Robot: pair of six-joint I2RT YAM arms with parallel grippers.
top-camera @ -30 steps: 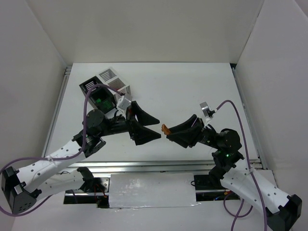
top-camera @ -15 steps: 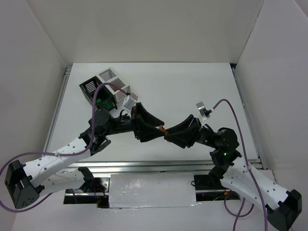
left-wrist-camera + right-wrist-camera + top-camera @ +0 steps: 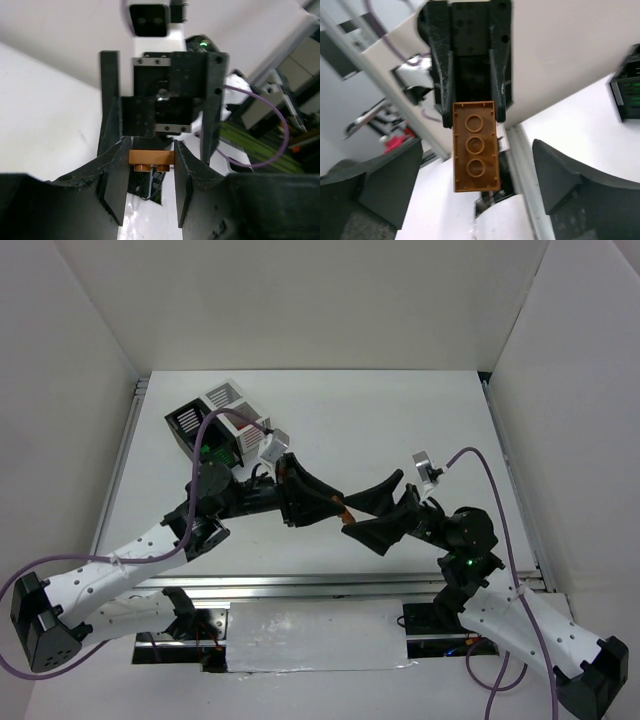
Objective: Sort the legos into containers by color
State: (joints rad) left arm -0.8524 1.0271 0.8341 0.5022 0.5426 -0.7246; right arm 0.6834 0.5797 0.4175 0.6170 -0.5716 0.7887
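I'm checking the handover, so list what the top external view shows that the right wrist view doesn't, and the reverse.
Only top external: the white container, at the table's far left. Only right wrist: the three rings on the brown lego's face. Both: the left gripper shut on that lego, and the right gripper open, not touching it.

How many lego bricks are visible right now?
1 outside the bins. A brown-orange brick is clamped in the left gripper, between the open fingers of the right gripper. Green and red ones show inside the bins; more may be hidden there.
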